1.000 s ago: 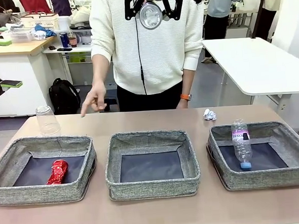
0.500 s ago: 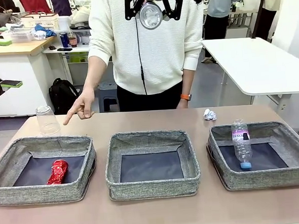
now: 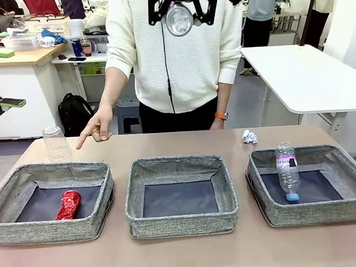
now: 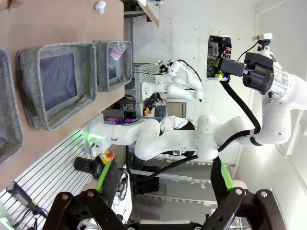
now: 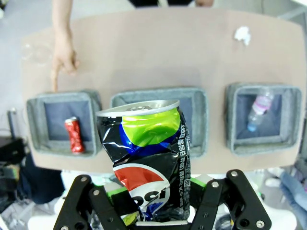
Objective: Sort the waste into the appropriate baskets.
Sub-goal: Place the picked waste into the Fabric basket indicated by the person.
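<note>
High above the table, my right gripper (image 5: 153,211) is shut on the crushed dark-blue can (image 5: 146,158); from the front, the can (image 3: 179,17) hangs before the person's chest. In the left basket (image 3: 51,229) lies the crushed red can (image 3: 68,204). The middle basket (image 3: 182,224) holds nothing. The clear bottle (image 3: 287,170) lies in the right basket (image 3: 316,213). A clear cup (image 3: 57,144) stands upside down on the table behind the left basket. The paper wad (image 3: 249,136) sits behind the right basket. My left gripper (image 4: 158,211) is open, off the table's left side.
The person stands at the far edge, and one hand (image 3: 96,127) points a finger down beside the cup, above the left basket's back wall. Bare tabletop (image 3: 185,254) runs in front of the baskets. A white table (image 3: 307,77) stands at the back right.
The person's hand dropped and moved left toward the cup, then stayed. My right gripper with the can has barely moved.
</note>
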Motion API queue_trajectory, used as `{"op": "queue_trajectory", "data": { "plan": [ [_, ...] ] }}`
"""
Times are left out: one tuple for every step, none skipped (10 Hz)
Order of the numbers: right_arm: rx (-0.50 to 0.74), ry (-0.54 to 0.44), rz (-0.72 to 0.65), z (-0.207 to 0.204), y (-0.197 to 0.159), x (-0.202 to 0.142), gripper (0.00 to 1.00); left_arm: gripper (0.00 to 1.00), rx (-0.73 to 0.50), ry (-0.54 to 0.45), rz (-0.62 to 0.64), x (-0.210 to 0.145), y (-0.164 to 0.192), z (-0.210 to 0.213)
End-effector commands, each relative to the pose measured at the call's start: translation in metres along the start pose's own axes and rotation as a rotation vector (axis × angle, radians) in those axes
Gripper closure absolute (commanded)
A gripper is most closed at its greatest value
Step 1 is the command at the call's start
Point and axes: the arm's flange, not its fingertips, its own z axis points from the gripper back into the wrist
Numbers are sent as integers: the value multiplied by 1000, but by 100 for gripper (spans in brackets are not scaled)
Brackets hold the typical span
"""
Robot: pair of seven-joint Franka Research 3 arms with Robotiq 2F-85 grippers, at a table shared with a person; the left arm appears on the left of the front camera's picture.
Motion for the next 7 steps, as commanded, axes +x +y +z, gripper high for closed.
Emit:
{"op": "queue_trajectory", "data": {
  "plan": [
    [21, 35, 178, -28, 22, 10, 100, 0, 119, -12, -5, -7, 5, 24],
    [68, 47, 307, -51, 41, 13, 100, 0, 180, -29, 9, -13, 10, 51],
    [109, 87, 436, -81, 65, 16, 100, 0, 232, -81, 25, -21, 17, 79],
    [169, 139, 589, -113, 96, 16, 100, 0, 206, -86, 27, -31, 23, 100],
    [203, 193, 766, -147, 135, 9, 100, 0, 209, -73, 10, -42, 33, 110],
    [199, 181, 897, -168, 166, 4, 100, 0, 297, -45, -7, -52, 42, 113],
    [174, 149, 1020, -186, 193, -2, 100, 0, 322, -23, -2, -58, 47, 120]
  ]
}}
